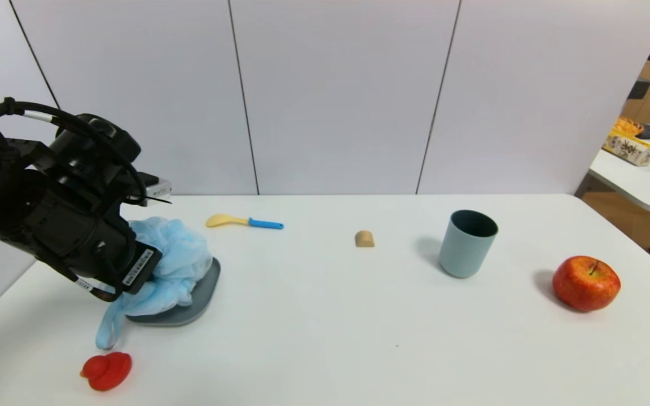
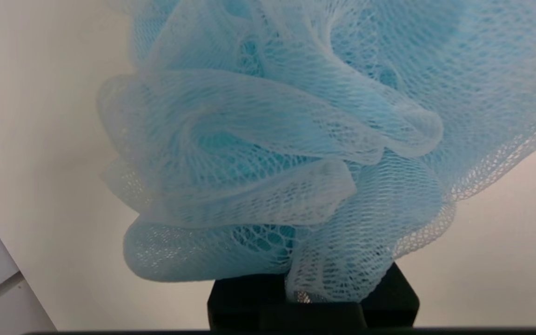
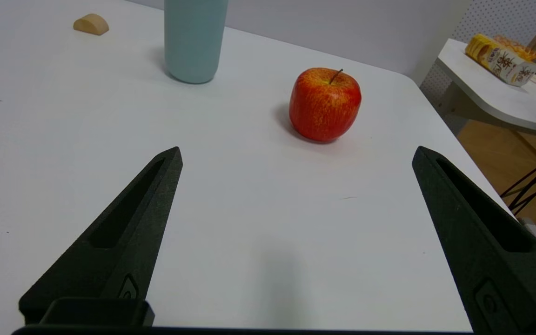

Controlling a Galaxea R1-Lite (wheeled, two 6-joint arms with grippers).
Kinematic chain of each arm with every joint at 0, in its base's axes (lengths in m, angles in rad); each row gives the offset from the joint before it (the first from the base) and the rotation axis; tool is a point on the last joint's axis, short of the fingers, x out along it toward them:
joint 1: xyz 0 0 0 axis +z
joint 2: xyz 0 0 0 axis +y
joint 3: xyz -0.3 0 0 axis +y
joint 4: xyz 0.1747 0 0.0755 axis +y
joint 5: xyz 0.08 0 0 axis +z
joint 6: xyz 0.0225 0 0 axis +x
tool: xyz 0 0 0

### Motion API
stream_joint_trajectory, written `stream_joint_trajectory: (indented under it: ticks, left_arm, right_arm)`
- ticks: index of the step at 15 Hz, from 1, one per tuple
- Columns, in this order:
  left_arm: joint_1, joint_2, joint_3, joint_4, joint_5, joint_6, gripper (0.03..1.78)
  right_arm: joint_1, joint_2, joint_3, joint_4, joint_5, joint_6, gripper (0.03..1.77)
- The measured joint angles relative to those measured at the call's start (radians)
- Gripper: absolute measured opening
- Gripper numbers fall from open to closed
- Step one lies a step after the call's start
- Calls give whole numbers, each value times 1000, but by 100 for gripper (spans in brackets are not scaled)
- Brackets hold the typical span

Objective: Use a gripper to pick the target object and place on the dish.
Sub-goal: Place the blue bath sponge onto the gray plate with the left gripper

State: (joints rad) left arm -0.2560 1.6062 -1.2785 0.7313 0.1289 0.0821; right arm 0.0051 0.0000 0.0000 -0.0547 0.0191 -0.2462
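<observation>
Only the head view takes in the whole scene: the left gripper (image 1: 133,276) angles steeply down at the table's left end, clamped tight on the light-blue pouf (image 1: 175,265), which sits over the grey dish (image 1: 203,293) with a tail of mesh (image 1: 108,330) hanging past the dish's near edge onto the table (image 1: 325,327). Whether the pouf's weight rests on the dish or hangs from the grip cannot be told. The left wrist view shows none of the dish, but folds of netting (image 2: 272,153) over much of the picture, gathered down between the dark finger bases (image 2: 389,298). The right wrist view alone shows the right gripper (image 3: 296,153), idle low at the table's near right with its two pointed fingers (image 3: 123,232) spread wide around nothing, facing the red apple (image 3: 325,103) and the grey-blue cup (image 3: 195,39). On the white table also lie a yellow spoon with a blue handle (image 1: 244,221), a small tan block (image 1: 364,238) and a red toy (image 1: 106,370). Pale wall panels (image 1: 336,96) stand behind; a second table with a carton (image 1: 629,148) stands to the right.
</observation>
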Motion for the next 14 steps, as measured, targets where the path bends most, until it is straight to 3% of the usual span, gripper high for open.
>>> stream_joint_trajectory:
  ticks: [6,9,14]
  left_arm:
    - [0,-40,24,21,-3,-7,26]
    - [-1,-44,26,18,-50,-7,31]
    - [-2,-39,22,13,-82,-7,97]
  right_arm:
    - [0,0,0,0,0,0,171]
    - [0,0,0,0,0,0,171]
    - [0,0,0,0,0,0,171]
